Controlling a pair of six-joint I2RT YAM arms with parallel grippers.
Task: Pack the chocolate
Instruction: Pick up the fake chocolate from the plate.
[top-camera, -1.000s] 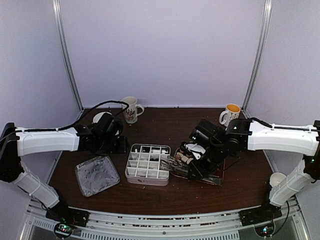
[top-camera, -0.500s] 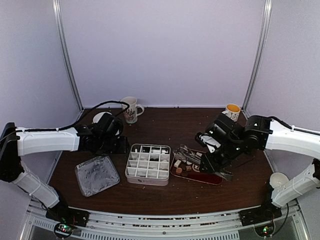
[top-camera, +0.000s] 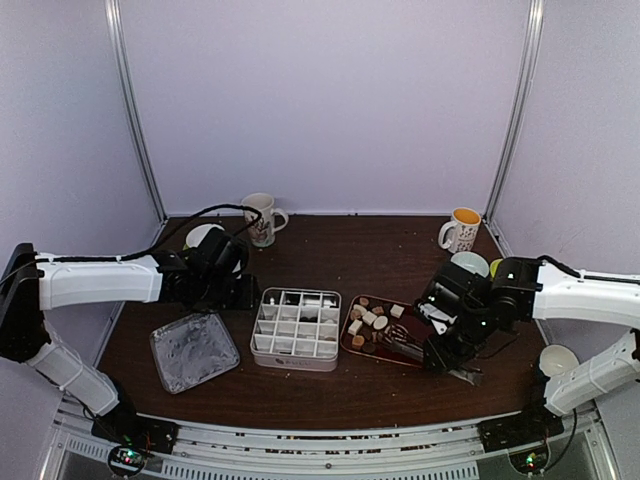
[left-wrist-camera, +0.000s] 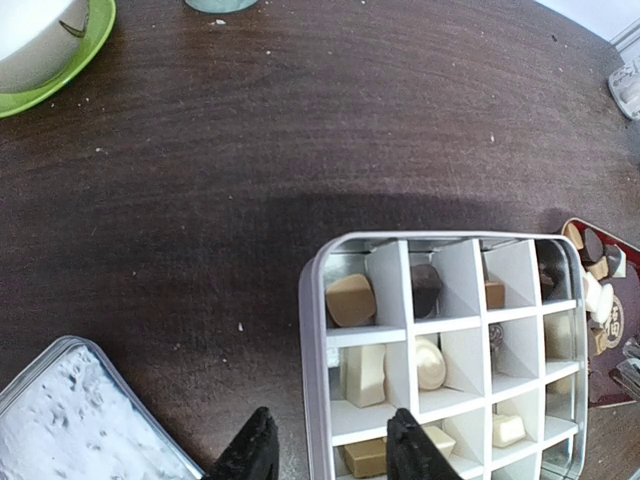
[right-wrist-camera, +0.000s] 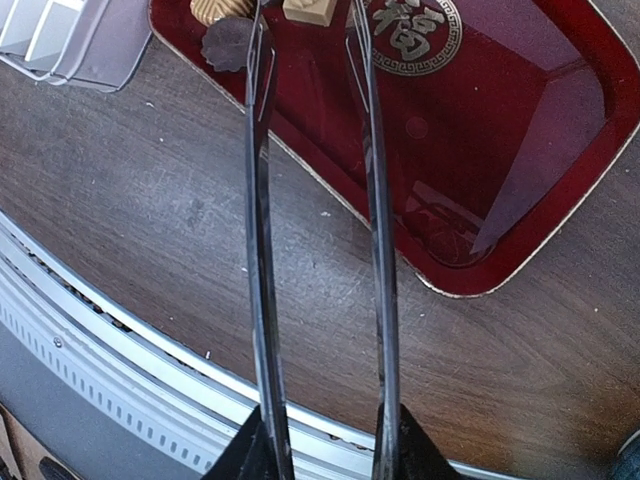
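Sharing the brown table with plenty of bystanders: a patterned mug at the back left, a yellow-lined mug at the back right, a green saucer carrying a white cup and half hidden behind the left arm, a pale saucer just behind the right arm, and a small white cup by the right edge. Flanking the divided box with a silver lid near its left and a red tray just beside its right.

Finding the chocolate in two places: loose white, tan and dark pieces on the tray's left half, and single pieces sitting in several cells of the box.

Reaching in from the right with the forearm low and the wrist bent toward the tray's near right corner. Clamping the right gripper on the long metal tongs, one finger pressing each blade. Pointing the blades across the table's near edge and the tray's bare floor, tips flanking a tan cube at the wrist view's top edge; pinching it or not, impossible to tell.

Stretching in level from the left, wrist turned down. Holding the left gripper with jaws parted, hovering by the box's left wall, gripping nothing visible.
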